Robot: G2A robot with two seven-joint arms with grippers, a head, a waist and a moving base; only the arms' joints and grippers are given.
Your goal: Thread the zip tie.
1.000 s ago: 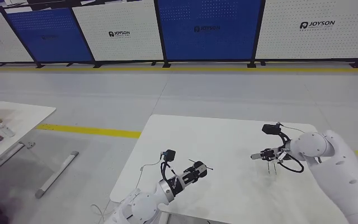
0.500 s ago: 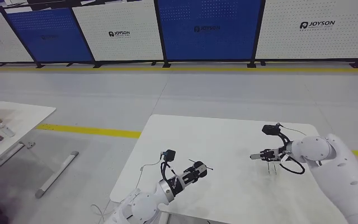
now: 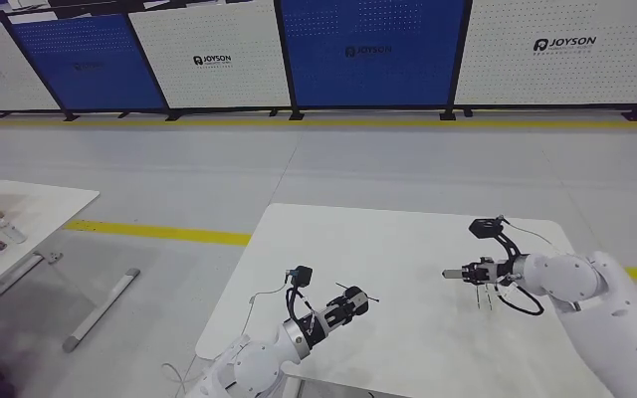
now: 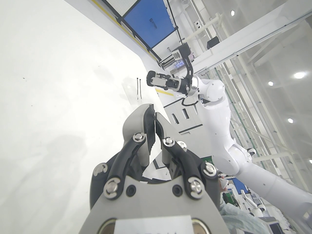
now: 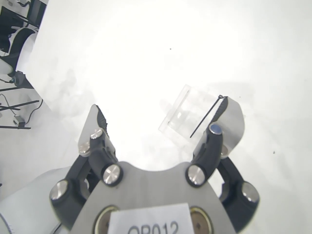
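On the white table point(image 3: 398, 249) lie thin black zip ties point(image 4: 141, 90); left fingers point(image 4: 135, 122) closed, right fingers point(image 5: 232, 115) spread.

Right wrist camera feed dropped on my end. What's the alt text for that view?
The right gripper is open above the white table, holding nothing. A thin black zip tie lies across a clear plastic sheet on the table, close beside one fingertip.

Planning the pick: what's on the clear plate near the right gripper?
A black zip tie lies on the clear plate. One finger of the right gripper covers the plate's far side.
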